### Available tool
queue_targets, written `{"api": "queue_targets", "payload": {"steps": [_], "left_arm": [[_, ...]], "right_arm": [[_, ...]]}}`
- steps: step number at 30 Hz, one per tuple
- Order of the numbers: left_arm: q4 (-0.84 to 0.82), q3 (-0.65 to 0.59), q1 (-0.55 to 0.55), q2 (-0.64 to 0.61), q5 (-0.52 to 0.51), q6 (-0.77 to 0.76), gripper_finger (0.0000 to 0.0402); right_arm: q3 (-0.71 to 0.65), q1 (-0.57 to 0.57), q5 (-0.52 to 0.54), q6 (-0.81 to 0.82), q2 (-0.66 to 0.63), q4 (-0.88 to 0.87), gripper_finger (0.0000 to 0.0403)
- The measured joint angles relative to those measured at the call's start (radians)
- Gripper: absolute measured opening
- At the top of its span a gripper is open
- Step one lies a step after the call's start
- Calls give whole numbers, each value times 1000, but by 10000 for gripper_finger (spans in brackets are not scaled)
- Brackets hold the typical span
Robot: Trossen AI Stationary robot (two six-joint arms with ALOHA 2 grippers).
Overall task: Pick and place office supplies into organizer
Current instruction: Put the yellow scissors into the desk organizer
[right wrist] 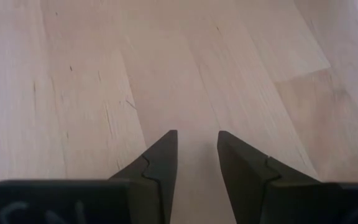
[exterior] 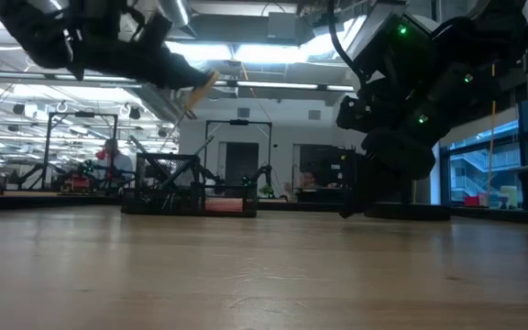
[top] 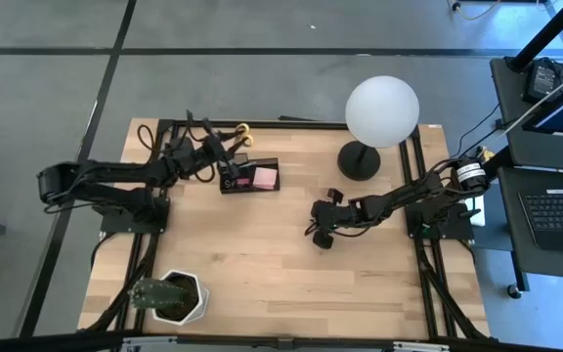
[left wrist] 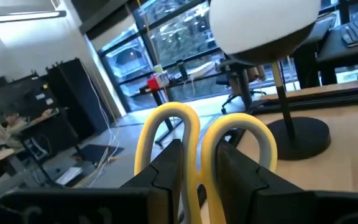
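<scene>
Plant pot point(top: 179, 296) sits at the bench's near left corner, just hanging out. Up by the far edge, left of the middle, the left gripper point(left wrist: 197, 163) is pinching the yellow scissors point(left wrist: 199, 138) by the handles, fingers pressed on the bit between the two loops, held up off the wood. Right beside it is the organizer point(top: 249, 177) with a pink pad point(top: 265, 179) in it, touching nothing else on the bench from what I can tell. Further along the far edge stands the white globe lamp point(top: 381, 111). The right gripper point(right wrist: 197, 163) hangs low over bare wood right of centre, fingers parted a little, nothing between them.
</scene>
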Motion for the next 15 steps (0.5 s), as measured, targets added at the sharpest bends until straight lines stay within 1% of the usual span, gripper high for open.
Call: {"api": "queue_targets", "payload": {"steps": [4, 12, 15], "left_arm": [[59, -25, 7, 56, -19, 2, 71], [165, -26, 10, 218, -33, 21, 72], [178, -26, 10, 271, -34, 17, 72]], "right_arm": [[0, 0, 0, -22, 0, 17, 119], [0, 0, 1, -26, 0, 37, 119], [0, 0, 1, -26, 0, 36, 119]]}}
